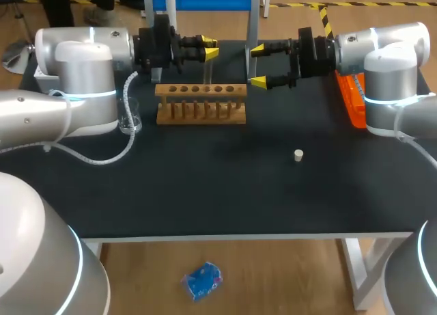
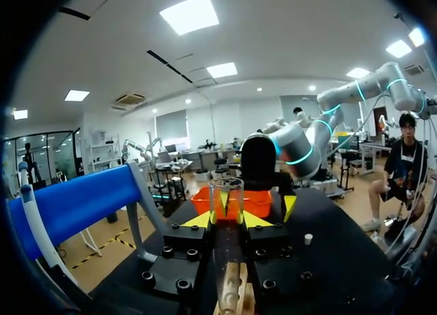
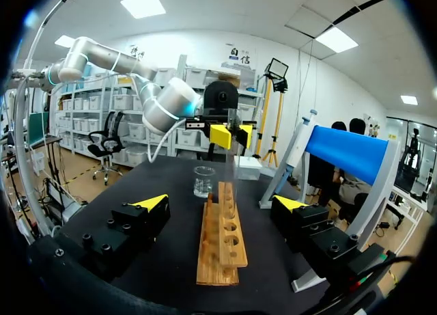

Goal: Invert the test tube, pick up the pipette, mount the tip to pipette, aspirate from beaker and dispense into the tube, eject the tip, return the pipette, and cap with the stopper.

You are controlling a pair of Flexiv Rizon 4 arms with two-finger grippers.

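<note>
1. The test tube stands upright with its open mouth up, clamped between the yellow tips of the left end effector, just above the far edge of the wooden rack.
2. The left end effector is closed on the tube from both sides; its fingers lie level and point toward the middle of the surface.
3. The right end effector is open and holds nothing. It faces the left one across the rack's right end, a little apart from the tube.
4. The rack lies across the far middle of the surface, its row of holes facing up.
5. The glass beaker stands just to the left of the rack, beside the left arm's cable.
6. The small white stopper stands alone, nearer the front and well apart from the rack, to its right.
7. The pipette leans on the blue stand at the far edge.
8. An orange tray sits under the right arm.
</note>
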